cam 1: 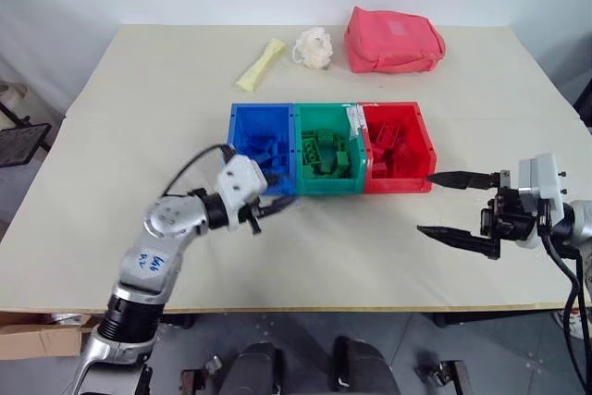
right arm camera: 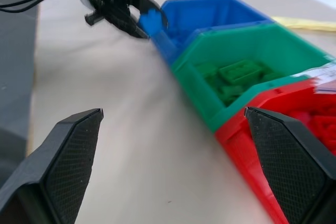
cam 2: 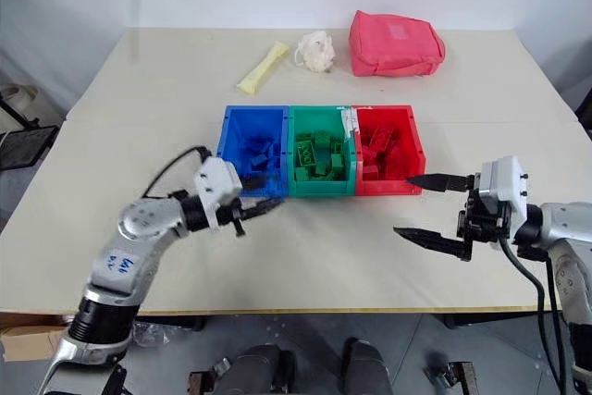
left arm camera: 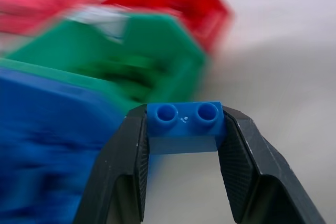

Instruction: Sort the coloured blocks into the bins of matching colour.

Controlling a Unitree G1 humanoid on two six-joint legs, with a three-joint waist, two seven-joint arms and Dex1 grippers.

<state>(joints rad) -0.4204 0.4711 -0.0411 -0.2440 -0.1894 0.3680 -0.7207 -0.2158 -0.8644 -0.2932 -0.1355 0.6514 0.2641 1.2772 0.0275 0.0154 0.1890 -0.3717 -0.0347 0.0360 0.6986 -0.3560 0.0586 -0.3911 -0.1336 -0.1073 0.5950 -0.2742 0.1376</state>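
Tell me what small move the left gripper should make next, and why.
Probably carry it forward over the blue plastic bin and release. The left gripper is shut on a small blue studded brick, just short of that bin's near wall.

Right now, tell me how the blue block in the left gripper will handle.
The blue block looks like rigid plastic, so probably stiff. It's small, likely light. The left gripper pinches its smooth sides, so it might slip.
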